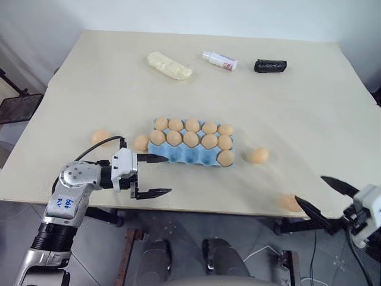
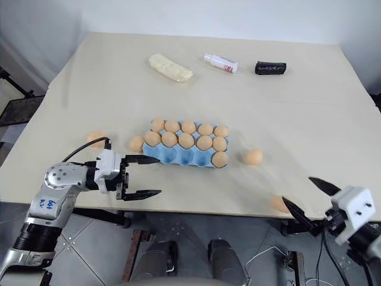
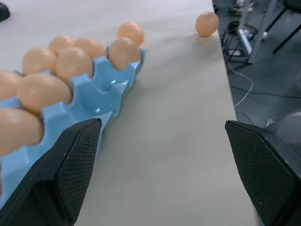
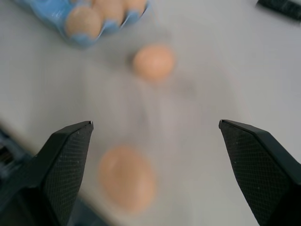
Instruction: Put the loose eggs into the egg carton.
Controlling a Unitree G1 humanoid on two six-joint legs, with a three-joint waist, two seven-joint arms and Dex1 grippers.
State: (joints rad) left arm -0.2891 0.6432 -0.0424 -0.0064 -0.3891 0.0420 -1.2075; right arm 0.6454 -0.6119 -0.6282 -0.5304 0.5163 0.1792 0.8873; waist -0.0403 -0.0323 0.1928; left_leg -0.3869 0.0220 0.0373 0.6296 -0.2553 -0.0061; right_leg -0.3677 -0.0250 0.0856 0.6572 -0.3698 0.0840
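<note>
Two pincers are hovering with fingers spread wide and gripping nothing over the near edge of the pale counter (image 1: pixel 286 113). The right pincer (image 1: pixel 323 195) is hanging at the near right corner, just beside a loose egg (image 1: pixel 291 203) lying close to the counter's edge. The left pincer (image 1: pixel 153 175) is pointing across toward the right, one fingertip (image 1: pixel 159 158) sitting near the front left corner of the light blue egg carton (image 1: pixel 191 155). The carton is sitting mid-counter with its two far rows filled with tan eggs and most of its near row standing bare. Another loose egg (image 1: pixel 258 155) is resting to the carton's right, one (image 1: pixel 140 142) is lying against its left end, and a fourth (image 1: pixel 100 136) is lying farther left. Beyond, a pale yellow lump (image 1: pixel 169 65), a small white bottle (image 1: pixel 219 60) and a black object (image 1: pixel 270 65) are lining the far side.
</note>
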